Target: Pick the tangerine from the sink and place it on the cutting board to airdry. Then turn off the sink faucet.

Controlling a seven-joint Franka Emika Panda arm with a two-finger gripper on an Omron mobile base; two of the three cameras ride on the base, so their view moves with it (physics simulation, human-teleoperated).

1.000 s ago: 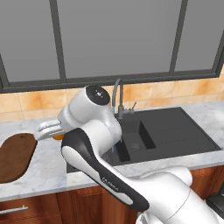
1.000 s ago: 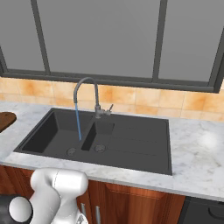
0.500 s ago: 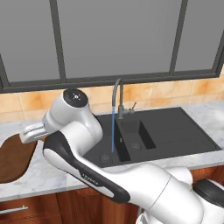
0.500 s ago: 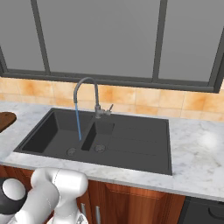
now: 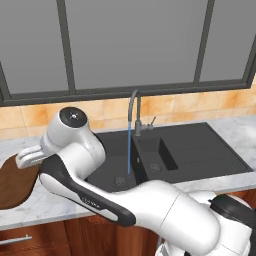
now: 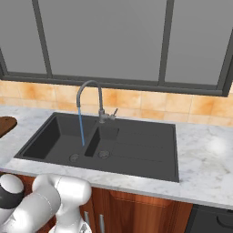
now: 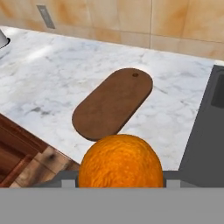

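Fingers pinch tangerine, fruit held in air above bench edge, near end of cutting board. Board lies bare on marble bench, left of sink. In left base view hand hangs over board's near end. Sink faucet runs: blue stream falls into large basin by drain.

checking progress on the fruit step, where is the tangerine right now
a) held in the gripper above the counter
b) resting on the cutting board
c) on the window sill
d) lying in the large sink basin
a: in the hand view the tangerine sits between the gripper's fingers, with the cutting board bare on the marble counter beyond it, and the sink basins show no fruit.
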